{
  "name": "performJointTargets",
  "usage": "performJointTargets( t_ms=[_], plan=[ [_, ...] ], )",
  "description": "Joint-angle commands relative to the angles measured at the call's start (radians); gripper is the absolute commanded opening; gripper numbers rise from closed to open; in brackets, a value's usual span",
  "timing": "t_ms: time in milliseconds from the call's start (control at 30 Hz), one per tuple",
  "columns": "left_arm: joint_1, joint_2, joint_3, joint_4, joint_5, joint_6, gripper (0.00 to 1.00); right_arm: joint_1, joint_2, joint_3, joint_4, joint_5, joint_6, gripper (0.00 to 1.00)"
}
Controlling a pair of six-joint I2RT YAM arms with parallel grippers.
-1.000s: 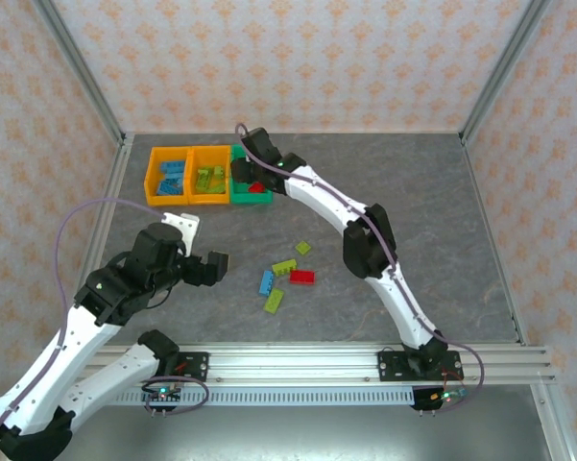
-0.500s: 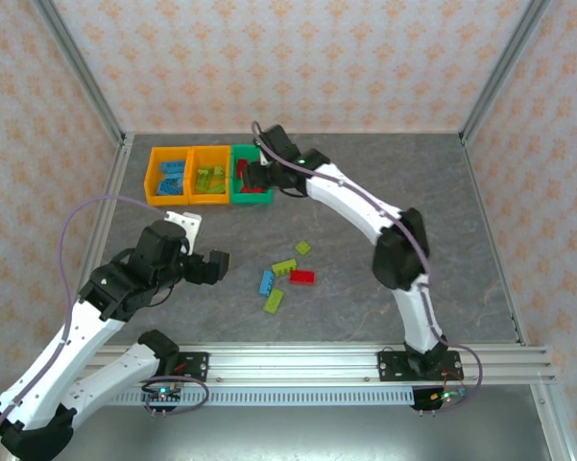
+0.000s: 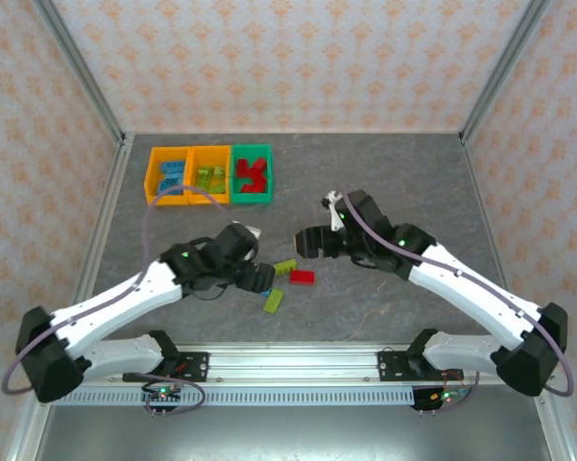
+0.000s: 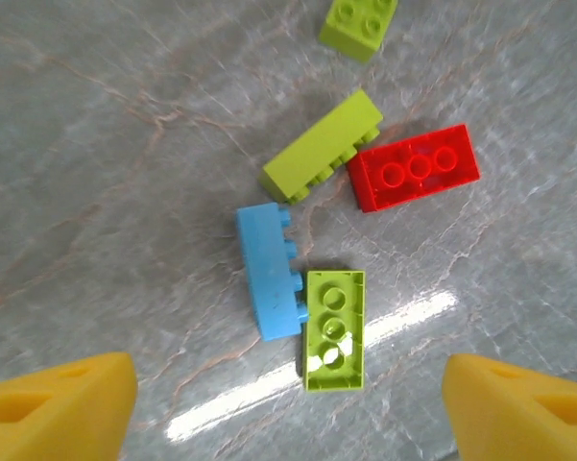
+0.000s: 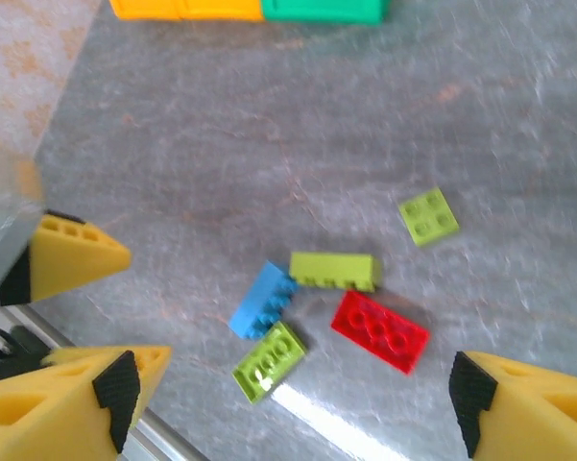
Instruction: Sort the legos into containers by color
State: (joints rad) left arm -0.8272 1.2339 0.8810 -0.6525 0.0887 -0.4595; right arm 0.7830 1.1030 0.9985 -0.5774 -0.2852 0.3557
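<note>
So the right gripper (image 3: 305, 242) has just backed away from the green plastic bin (image 3: 252, 201) it was hanging over half a second ago. Now it's spread wide with nothing in it. There are red bricks in that bin, so I'd guess the drop-off went fine.

Meanwhile the left gripper (image 4: 288, 413) has swung in from the side and sits right over the leftover pile, jaws well apart and also empty. Just ahead of its fingertips is a light blue studded plastic brick (image 4: 267, 274), touching a flat lime green brick (image 4: 334, 329). Further out are a long lime green brick (image 4: 324, 146) on its side, a red rectangular brick (image 4: 415, 180) just beside that, and a small square lime brick (image 4: 359, 21) beyond.

The two orange plastic bins (image 3: 169, 202) are well away from both grippers, over beside the green one.

Five bricks left to sort. Blue looks like the next pick, but that lime one is snug against it and might get dragged along.
</note>
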Motion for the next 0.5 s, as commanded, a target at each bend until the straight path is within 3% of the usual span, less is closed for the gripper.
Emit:
performJointTargets(
  t_ms=[0, 267, 467],
  plan=[
    [-0.017, 0.083, -0.034, 0.130, -0.039, -0.051, 0.80, 0.004, -0.059, -0.032, -0.011, 0.041, 0.063, 0.88],
    [-0.018, 0.275, -0.036, 0.226, -0.087, -0.070, 0.58, 0.004, -0.048, -0.046, 0.003, 0.044, 0.086, 0.89],
    [-0.018, 0.347, -0.046, 0.254, -0.127, -0.113, 0.35, 0.004, -0.023, -0.043, 0.012, 0.015, 0.090, 0.89]
  ],
)
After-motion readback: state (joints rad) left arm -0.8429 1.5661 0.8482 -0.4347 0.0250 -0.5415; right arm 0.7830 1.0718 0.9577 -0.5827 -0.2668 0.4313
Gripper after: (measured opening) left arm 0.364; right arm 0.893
